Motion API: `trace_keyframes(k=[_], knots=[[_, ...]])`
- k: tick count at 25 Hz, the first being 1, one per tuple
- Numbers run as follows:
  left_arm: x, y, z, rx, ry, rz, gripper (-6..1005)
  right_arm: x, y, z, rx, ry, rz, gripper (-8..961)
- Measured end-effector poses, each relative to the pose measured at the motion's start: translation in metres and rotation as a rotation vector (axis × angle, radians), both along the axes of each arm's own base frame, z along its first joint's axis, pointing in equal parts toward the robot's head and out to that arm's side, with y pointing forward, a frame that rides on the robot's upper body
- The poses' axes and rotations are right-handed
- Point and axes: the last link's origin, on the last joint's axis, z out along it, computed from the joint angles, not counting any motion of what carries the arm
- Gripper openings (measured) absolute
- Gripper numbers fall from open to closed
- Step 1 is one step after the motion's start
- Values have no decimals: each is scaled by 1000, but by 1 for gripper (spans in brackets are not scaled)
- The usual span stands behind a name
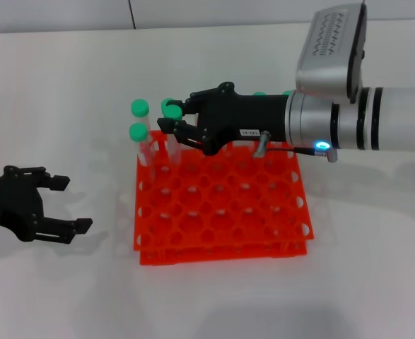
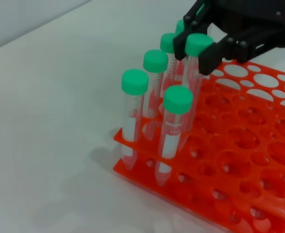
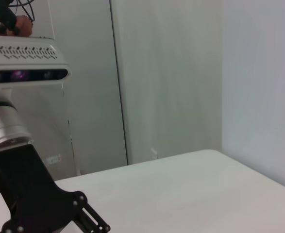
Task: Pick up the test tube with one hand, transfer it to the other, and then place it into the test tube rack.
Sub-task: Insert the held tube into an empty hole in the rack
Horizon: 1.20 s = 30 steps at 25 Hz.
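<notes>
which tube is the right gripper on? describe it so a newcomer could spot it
Start at the orange-red test tube rack and go to its far-left corner, where several green-capped tubes stand. The test tube is the one there whose green cap sits between the fingers of the right gripper, reaching in over the rack; its neighbours stand untouched.
</notes>
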Motion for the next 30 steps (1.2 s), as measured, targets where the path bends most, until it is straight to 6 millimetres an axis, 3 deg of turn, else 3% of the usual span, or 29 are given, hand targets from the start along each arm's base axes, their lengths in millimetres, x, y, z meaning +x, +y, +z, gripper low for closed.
trace_keyframes(k=[30], knots=[[1,2,-2,-12,0,-16,892,2,-4,-5,3,-8,22,264]])
